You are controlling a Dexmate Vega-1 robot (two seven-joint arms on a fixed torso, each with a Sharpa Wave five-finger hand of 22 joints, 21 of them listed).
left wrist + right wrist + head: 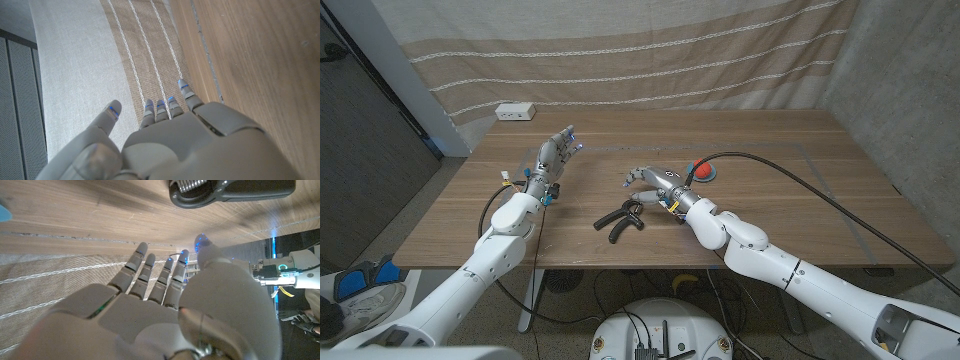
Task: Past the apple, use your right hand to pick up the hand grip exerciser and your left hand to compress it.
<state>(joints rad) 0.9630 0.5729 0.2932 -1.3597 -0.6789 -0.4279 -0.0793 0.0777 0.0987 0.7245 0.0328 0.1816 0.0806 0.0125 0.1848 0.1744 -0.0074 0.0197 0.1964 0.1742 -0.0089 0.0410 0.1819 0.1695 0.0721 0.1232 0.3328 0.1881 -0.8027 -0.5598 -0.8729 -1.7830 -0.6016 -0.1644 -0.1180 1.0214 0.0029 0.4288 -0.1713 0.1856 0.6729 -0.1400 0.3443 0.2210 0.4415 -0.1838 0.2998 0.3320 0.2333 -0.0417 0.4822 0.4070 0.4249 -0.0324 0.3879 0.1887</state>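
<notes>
Judging progress: nothing is done yet; pickup and squeeze both remain.
Head view: hand grip exerciser [621,219] lies untouched near the wooden table's [800,190] front edge; right hand [648,182] hovers just behind it, fingers spread, empty; apple [703,171] sits just past that hand; left hand [555,155] open, well apart.
Left wrist view: left hand [165,140] holds nothing.
Right wrist view: right hand [160,310] empty, exerciser [230,190] beyond its fingertips.
Writing: none legible.

Bare table [770,170] surrounds the hand grip exerciser [621,219]; right hand [648,182] just beside.
</notes>
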